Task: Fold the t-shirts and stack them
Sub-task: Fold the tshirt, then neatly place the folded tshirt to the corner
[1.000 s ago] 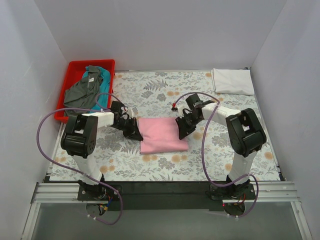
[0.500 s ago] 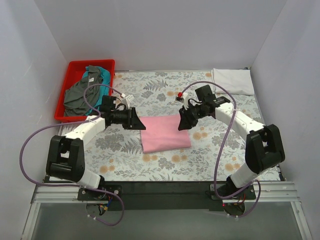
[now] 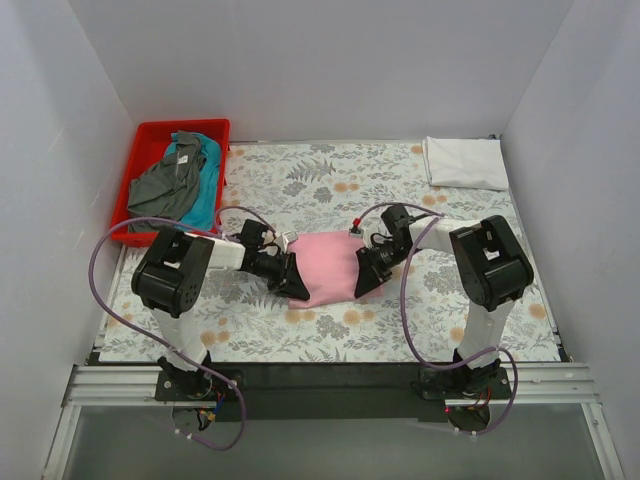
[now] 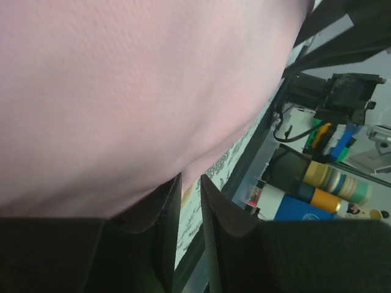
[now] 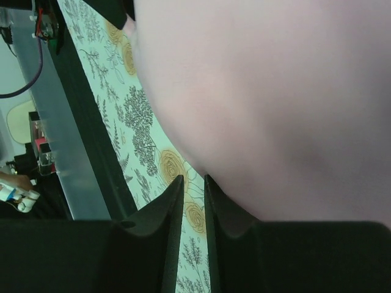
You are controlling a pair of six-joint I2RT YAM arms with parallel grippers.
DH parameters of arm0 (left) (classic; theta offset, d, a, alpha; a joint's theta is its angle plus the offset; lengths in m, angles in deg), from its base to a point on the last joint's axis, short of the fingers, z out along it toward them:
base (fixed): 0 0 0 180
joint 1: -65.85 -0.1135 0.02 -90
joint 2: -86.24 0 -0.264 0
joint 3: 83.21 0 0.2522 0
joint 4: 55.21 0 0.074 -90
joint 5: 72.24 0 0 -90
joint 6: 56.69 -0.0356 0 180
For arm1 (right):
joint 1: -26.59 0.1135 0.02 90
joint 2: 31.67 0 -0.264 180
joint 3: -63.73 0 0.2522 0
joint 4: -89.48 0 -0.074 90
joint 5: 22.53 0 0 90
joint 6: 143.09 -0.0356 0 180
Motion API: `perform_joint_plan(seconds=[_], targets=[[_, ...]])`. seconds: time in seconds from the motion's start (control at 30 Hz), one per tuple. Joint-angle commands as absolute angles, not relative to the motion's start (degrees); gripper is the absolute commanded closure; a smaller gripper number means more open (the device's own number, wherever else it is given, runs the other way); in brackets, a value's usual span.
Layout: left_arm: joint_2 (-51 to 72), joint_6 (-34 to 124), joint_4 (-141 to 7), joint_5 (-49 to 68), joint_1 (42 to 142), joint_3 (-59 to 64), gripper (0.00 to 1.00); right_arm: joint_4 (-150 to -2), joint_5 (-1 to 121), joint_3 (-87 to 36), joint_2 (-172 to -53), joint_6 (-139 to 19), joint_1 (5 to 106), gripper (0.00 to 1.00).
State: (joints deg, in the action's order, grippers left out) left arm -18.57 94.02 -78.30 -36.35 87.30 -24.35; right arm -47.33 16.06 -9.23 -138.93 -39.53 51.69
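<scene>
The light pink t-shirt (image 3: 328,265) lies folded into a roughly flat rectangle at the middle of the tablecloth. My left gripper (image 3: 292,283) presses against its left side and my right gripper (image 3: 362,282) against its right side. In the left wrist view the left gripper (image 4: 190,177) has its jaws closed to a thin slit, with pink cloth (image 4: 122,91) at the tips. The right gripper (image 5: 193,177) looks the same, with tablecloth showing through the slit and pink cloth (image 5: 275,91) touching one tip. A folded white t-shirt (image 3: 465,162) lies at the far right. The dark grey t-shirt (image 3: 170,180) and teal t-shirt (image 3: 205,185) lie crumpled in the bin.
The red plastic bin (image 3: 150,128) stands at the far left corner. The floral tablecloth (image 3: 300,180) covers the table. White walls close in the left, back and right sides. A black rail runs along the near edge.
Both grippers moved from about the middle of the pink shirt's sides down to its near sides and closer together. The shirt stayed a roughly flat rectangle and shifted slightly to the right.
</scene>
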Motion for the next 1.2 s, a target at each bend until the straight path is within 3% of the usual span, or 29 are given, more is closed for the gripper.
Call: perform_joint_plan(seconds=[0.0, 0.13, 0.33, 0.5, 0.63, 0.77, 0.93, 1.17], targets=[[-19.3, 89.7, -80.2, -34.5, 87.3, -23.8, 0.81, -48.9, 16.3, -7.4, -139.4, -38.5, 50.2, 0.75], [-18.7, 87.4, -82.2, -35.9, 86.2, -23.0, 0.79, -48.7, 16.0, -5.0, -138.0, -38.4, 49.3, 0.74], [-4.0, 79.6, -85.8, -37.9, 86.6, -19.5, 0.69, -45.7, 11.1, -3.4, -125.4, -37.7, 46.2, 0.68], [6.2, 70.9, -82.6, -16.2, 93.7, -16.8, 0.58, -50.5, 15.4, 2.4, -113.9, -45.9, 38.9, 0.52], [5.1, 62.4, -76.9, -0.7, 107.2, -17.4, 0.5, -56.5, 22.6, 5.6, -108.9, -55.3, 36.1, 0.39], [3.1, 50.3, -65.8, 10.9, 117.9, -20.8, 0.47, -57.8, 27.4, 6.3, -108.0, -60.7, 33.5, 0.39], [-3.0, 42.2, -53.9, 15.7, 126.6, -22.5, 0.48, -60.6, 27.9, 8.7, -109.5, -67.1, 31.2, 0.4], [-12.7, 37.2, -43.2, 15.9, 129.4, -23.7, 0.49, -63.5, 26.8, 10.7, -111.4, -71.3, 30.5, 0.38]])
